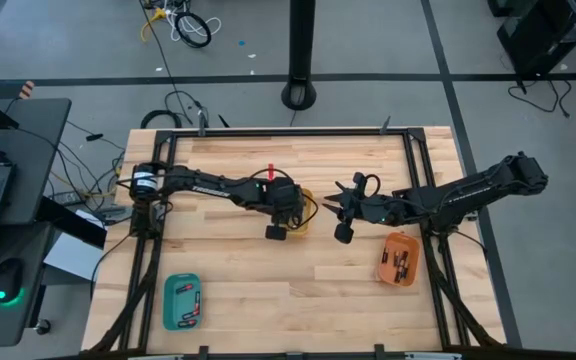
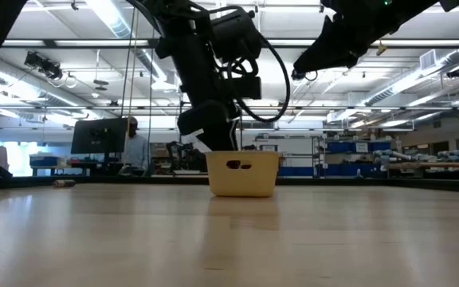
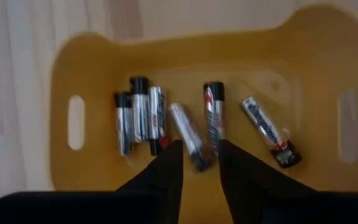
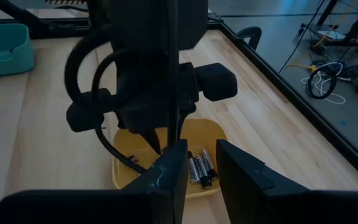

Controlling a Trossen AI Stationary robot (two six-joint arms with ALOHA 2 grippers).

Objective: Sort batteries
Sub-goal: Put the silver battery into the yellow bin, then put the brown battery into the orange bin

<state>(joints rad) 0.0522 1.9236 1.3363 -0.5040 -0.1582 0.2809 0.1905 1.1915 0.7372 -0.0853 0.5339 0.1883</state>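
A yellow tray [image 3: 73, 56] at the table's middle [image 1: 305, 212] holds several batteries lying flat: three side by side [image 3: 139, 118], one slanting [image 3: 189, 134], one upright in the picture [image 3: 214, 115], and one apart [image 3: 267, 130]. My left gripper [image 3: 201, 152] reaches down into the tray, open, its fingertips on either side of the slanting battery's near end. My right gripper [image 4: 202, 152] hangs above the table just right of the tray [image 1: 346, 225], open by a narrow gap with nothing between its fingers.
A teal tray [image 1: 181, 300] with a few batteries sits near the front left. An orange tray [image 1: 398, 258] with batteries sits front right, under the right arm. Bare wood lies between them. A person stands in the room beyond the table [image 2: 136, 147].
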